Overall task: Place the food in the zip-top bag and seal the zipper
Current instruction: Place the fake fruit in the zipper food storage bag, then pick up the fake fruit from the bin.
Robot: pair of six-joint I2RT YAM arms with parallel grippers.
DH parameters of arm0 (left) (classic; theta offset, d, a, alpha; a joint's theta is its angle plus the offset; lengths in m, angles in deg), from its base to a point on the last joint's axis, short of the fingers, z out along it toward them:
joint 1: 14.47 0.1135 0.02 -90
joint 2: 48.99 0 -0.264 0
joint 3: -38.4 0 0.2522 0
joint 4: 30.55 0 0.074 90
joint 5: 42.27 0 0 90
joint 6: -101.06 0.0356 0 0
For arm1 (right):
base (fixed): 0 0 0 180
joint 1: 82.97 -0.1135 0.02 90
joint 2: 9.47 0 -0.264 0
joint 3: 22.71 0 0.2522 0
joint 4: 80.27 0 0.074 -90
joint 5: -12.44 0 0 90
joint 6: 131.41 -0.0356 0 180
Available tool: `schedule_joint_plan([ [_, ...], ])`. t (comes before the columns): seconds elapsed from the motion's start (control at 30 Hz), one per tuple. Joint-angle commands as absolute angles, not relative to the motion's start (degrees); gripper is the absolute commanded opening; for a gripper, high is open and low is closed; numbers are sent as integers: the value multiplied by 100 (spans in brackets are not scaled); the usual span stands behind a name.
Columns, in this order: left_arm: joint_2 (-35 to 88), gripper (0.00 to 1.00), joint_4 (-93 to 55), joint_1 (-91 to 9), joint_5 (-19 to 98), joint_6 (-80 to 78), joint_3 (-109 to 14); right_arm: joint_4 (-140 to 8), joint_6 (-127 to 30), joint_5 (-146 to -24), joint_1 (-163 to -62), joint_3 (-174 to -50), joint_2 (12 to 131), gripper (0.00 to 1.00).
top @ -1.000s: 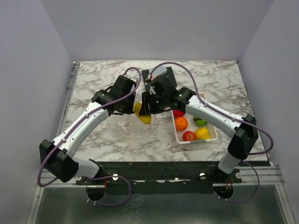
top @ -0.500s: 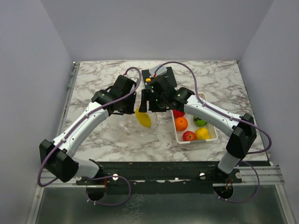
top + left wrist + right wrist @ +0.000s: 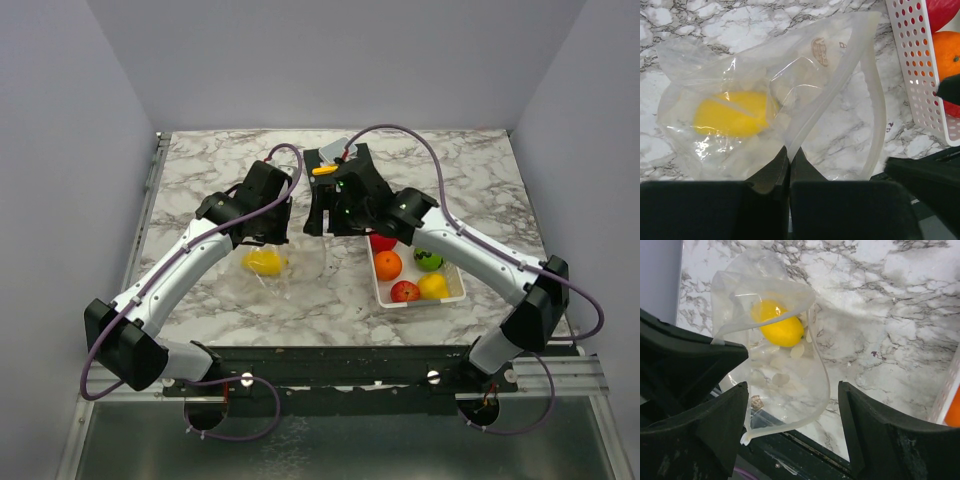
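Note:
The clear dotted zip-top bag (image 3: 290, 265) lies open on the marble with one yellow fruit (image 3: 264, 262) inside it. My left gripper (image 3: 789, 150) is shut on the bag's pale zipper strip (image 3: 822, 92) and holds the mouth up. In the left wrist view the yellow fruit (image 3: 735, 114) shows through the plastic. My right gripper (image 3: 792, 390) stands open just above the bag's mouth (image 3: 805, 390), nothing between its fingers, and the yellow fruit (image 3: 777, 322) lies deeper in the bag. More food sits in the white basket (image 3: 376, 280): a red fruit (image 3: 382, 242), an orange (image 3: 387, 264), a green fruit (image 3: 428, 260), another red one (image 3: 405, 291) and a yellow one (image 3: 434, 286).
The basket's perforated wall (image 3: 920, 75) stands right of the bag. A dark board with a yellow-handled item (image 3: 324, 170) lies just behind the right gripper. Grey walls enclose the table on three sides.
The yellow fruit left the right gripper and dropped into the bag, sliding to the left. The right gripper opened wide and drew back a little. The left gripper kept its hold.

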State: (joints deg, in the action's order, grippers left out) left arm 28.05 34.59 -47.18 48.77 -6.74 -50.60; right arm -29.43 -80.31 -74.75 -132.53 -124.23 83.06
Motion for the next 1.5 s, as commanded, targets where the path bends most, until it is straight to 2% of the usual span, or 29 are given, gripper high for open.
schedule_joint_plan([
  [0.0, 2774, 0, 3326, -4743, 4775, -719, -5211, -2675, -7813, -6938, -13298, -12116, 7777, 77],
  [0.57, 2746, 0, 3271, -4743, 4780, -688, -5115, -1557, -7240, -5592, -12929, -11284, 6471, 76],
  [0.97, 2762, 0, 3276, -4743, 4781, -661, -5096, -2029, -7096, -6179, -12052, -10095, 6283, 77],
  [1.47, 2730, 0, 3300, -4742, 4780, -651, -5069, -2816, -7068, -6884, -11564, -9630, 7083, 78],
])
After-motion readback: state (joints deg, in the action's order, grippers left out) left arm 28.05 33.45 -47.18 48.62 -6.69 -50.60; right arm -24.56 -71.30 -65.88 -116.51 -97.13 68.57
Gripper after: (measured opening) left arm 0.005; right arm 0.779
